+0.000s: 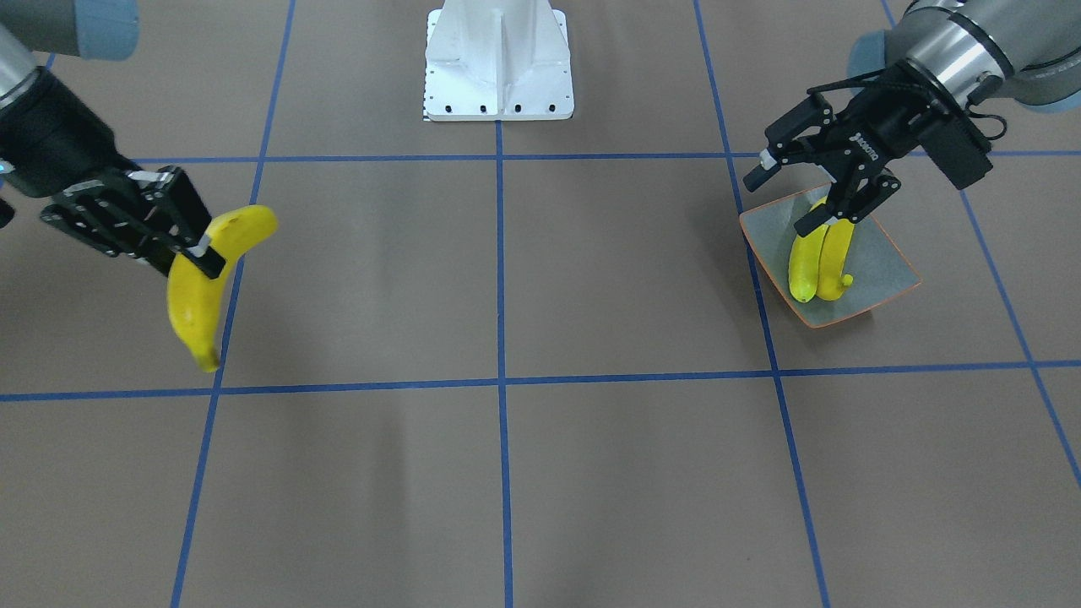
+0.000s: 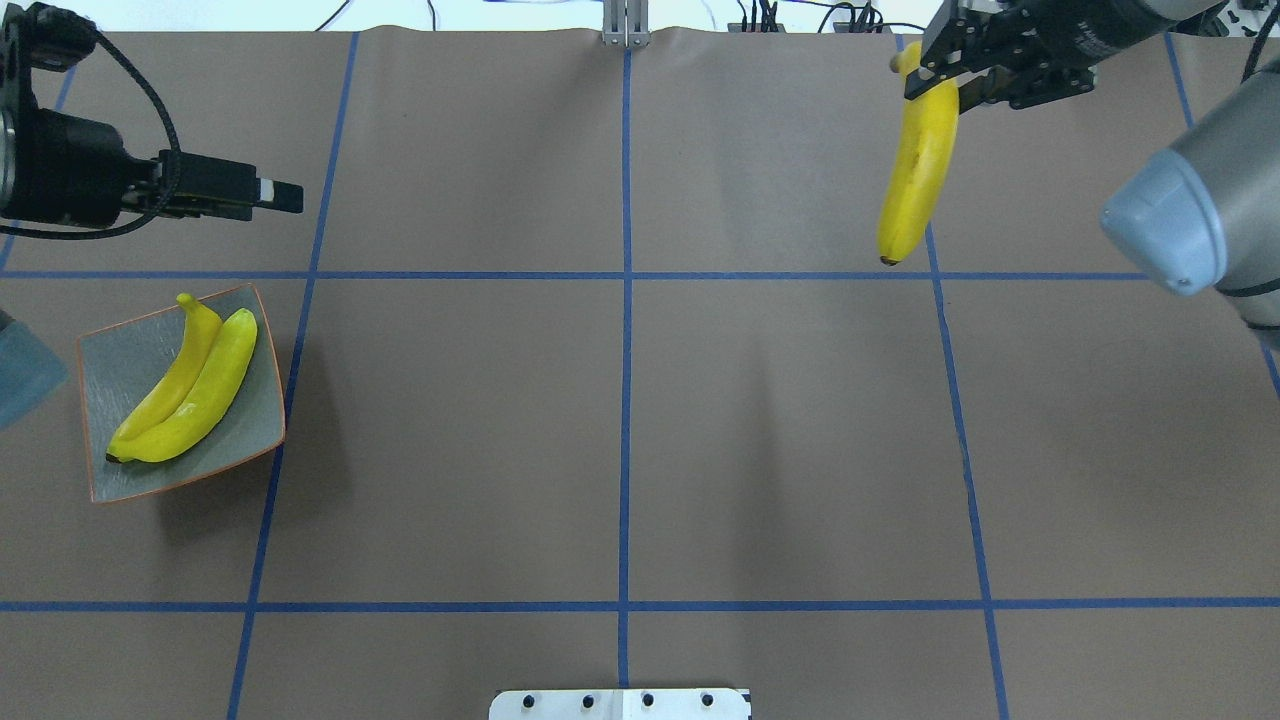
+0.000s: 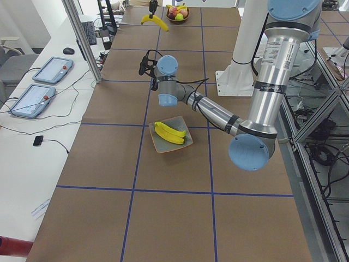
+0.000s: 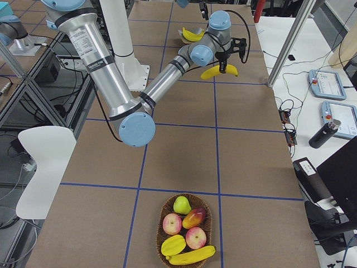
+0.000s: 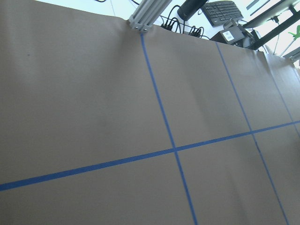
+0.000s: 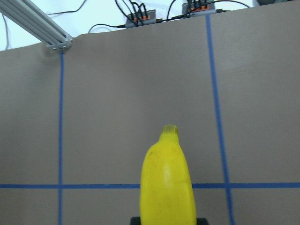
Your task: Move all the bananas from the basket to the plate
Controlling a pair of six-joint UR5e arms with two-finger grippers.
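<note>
The right gripper [image 2: 938, 88] is clamped on a banana [image 2: 912, 180] around its middle and holds it in the air, clear of the table. Seen from overhead, that banana's long axis runs from 12 to 6 o'clock, stem uppermost and the blunt tip hanging toward 6. From it the plate [image 2: 120, 350] lies between 8 and 9 o'clock, well apart, on the far side of the table's middle line. Two bananas on the plate [image 2: 200, 385] rest side by side and touching, running from 1 to 7 o'clock, which leaves bare dish on their 9 o'clock side. The left gripper [image 1: 777, 203] hangs with its jaws apart and nothing in them, just off the plate's 12 o'clock edge, so the left arm is much the nearer to the dish. The carry probably means a long reach across by the right arm, or a pass to the left one. The basket [image 4: 205, 205], at the right end of the table, holds other fruit and one last banana [image 4: 192, 255].
</note>
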